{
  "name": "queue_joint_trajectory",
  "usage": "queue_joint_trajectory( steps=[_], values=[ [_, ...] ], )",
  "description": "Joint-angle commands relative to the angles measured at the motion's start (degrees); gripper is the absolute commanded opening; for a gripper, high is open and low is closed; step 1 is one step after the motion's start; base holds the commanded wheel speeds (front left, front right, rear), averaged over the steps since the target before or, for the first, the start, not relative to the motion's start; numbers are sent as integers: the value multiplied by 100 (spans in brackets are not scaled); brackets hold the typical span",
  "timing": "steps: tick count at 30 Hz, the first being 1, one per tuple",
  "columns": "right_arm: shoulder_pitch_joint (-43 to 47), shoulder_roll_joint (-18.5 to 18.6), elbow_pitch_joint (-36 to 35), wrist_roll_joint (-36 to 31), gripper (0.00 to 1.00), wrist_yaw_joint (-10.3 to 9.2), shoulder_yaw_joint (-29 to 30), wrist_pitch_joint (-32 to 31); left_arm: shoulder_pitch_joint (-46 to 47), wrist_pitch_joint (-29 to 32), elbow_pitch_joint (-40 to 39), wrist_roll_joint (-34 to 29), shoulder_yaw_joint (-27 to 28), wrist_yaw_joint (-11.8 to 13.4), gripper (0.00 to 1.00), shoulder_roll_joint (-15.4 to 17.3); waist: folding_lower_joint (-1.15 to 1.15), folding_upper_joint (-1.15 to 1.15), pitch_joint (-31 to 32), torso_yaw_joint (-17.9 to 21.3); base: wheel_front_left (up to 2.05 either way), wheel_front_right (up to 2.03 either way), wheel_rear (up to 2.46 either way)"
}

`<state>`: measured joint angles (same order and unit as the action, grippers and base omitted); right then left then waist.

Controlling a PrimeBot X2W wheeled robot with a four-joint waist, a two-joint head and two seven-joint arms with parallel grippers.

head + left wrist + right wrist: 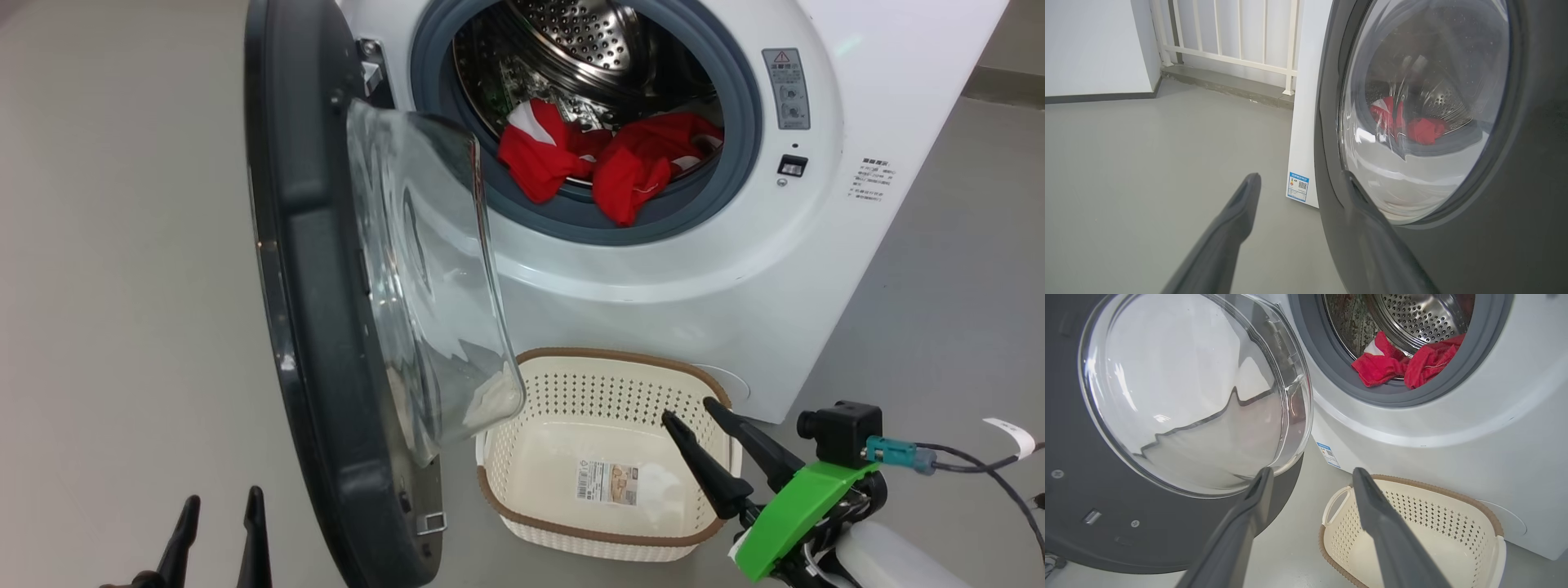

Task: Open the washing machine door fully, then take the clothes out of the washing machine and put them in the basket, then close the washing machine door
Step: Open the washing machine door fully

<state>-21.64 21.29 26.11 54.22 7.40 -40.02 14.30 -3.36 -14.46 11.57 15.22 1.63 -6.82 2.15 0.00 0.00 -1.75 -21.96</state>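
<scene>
Grey floor (122,327) bears the basket (571,392) by empty, parted right jaws; left jaws likewise parted.

You've got one washing machine (653,310), one door (318,327), one basket (620,357), one label sticker (608,482) in it. Clothes (629,163): looks like two red pieces. One left gripper (225,495), one right gripper (690,408), so two.

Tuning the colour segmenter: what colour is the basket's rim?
Brown, running around the cream perforated basket; clearest in the head view.
</scene>
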Motion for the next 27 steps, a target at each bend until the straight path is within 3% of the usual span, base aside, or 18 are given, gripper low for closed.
queue_joint_trajectory(
  steps=[1, 20, 27],
  values=[
    [182, -49, -142, -218, 100, 9, 68, 68, 126, -54, -137, -62, 180, 8, 100, 73, 0, 0, -10, -1, 0, 0, 0],
    [940, -733, -782, -2739, 100, 9, 1882, 70, 190, -54, -142, -103, 177, 43, 100, 73, 0, 0, -41, -92, 0, 0, 0],
    [1110, -887, -924, -3236, 100, 9, 2132, 70, 186, -54, -148, -193, 173, 34, 100, 73, 0, 0, -20, -127, 0, 0, 0]
  ],
)
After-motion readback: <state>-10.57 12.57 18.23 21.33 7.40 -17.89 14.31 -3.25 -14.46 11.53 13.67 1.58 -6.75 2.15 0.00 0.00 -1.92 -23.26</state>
